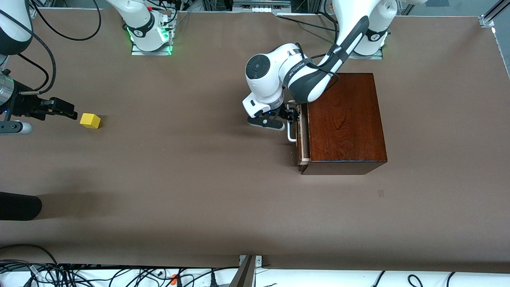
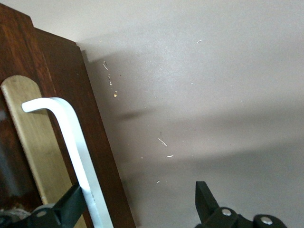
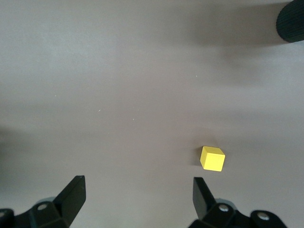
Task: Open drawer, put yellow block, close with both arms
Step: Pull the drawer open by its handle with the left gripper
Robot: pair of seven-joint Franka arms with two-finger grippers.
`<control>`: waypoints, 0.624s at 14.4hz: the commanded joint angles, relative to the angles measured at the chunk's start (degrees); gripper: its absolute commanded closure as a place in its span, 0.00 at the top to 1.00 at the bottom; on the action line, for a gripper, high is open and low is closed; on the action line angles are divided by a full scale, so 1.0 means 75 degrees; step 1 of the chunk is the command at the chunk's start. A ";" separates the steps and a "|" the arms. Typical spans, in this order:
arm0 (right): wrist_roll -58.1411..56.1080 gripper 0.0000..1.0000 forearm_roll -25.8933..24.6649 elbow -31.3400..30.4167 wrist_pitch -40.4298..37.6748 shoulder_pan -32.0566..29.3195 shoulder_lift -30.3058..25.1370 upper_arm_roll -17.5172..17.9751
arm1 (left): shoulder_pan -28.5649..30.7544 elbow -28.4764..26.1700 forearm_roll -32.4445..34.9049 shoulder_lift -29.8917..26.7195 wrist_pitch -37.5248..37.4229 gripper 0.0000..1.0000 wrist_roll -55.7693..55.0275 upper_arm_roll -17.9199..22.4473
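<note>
The dark mahogany box (image 1: pixel 346 119) stands toward the left arm's end of the table. Its drawer (image 1: pixel 303 143) stands out a small way and shows a pale wood edge. My left gripper (image 1: pixel 293 116) is open at the white bar handle (image 1: pixel 292 134). In the left wrist view the handle (image 2: pixel 71 142) runs just beside one finger (image 2: pixel 71 209), and the gripper (image 2: pixel 137 204) straddles it without clamping. The yellow block (image 1: pixel 90 120) lies on the table toward the right arm's end. My right gripper (image 1: pixel 67 111) is open and empty, hovering beside it. The right wrist view shows the block (image 3: pixel 212 158) just off the gripper (image 3: pixel 137 194).
A black rounded object (image 1: pixel 20 205) lies at the table's edge toward the right arm's end, nearer the front camera than the block; it also shows in the right wrist view (image 3: pixel 290 21). Cables (image 1: pixel 79 275) run along the table's near edge. The brown tabletop (image 1: pixel 191 159) spreads between block and box.
</note>
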 commanded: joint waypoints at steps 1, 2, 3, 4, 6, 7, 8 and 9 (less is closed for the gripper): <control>-0.0071 1.00 -0.0067 -0.0067 -0.0043 -0.0006 -0.0069 -0.0006 | -0.0376 0.0553 0.0105 0.0408 0.0158 1.00 -0.0448 -0.0023; -0.0071 1.00 -0.0067 -0.0067 -0.0043 -0.0006 -0.0069 -0.0006 | -0.0434 0.0659 0.0105 0.0502 0.0158 1.00 -0.0612 -0.0023; -0.0071 1.00 -0.0067 -0.0067 -0.0043 -0.0006 -0.0069 -0.0006 | -0.0493 0.0788 0.0105 0.0584 0.0158 1.00 -0.0706 -0.0023; -0.0071 1.00 -0.0067 -0.0067 -0.0054 -0.0006 -0.0069 -0.0006 | -0.0528 0.0882 0.0105 0.0654 0.0158 1.00 -0.0777 -0.0023; -0.0071 1.00 -0.0067 -0.0067 -0.0055 -0.0006 -0.0069 -0.0006 | -0.0575 0.0953 0.0093 0.0713 0.0170 1.00 -0.0777 -0.0023; -0.0083 1.00 -0.0067 -0.0067 -0.0055 -0.0006 -0.0069 -0.0006 | -0.0576 0.1069 0.0093 0.0760 0.0181 1.00 -0.0777 -0.0023; -0.0083 1.00 -0.0067 -0.0067 -0.0055 -0.0006 -0.0069 -0.0006 | -0.0587 0.1117 0.0093 0.0772 0.0182 1.00 -0.0777 -0.0023; -0.0083 1.00 -0.0067 -0.0067 -0.0055 -0.0006 -0.0069 -0.0006 | -0.0576 0.1129 0.0093 0.0772 0.0193 1.00 -0.0777 -0.0023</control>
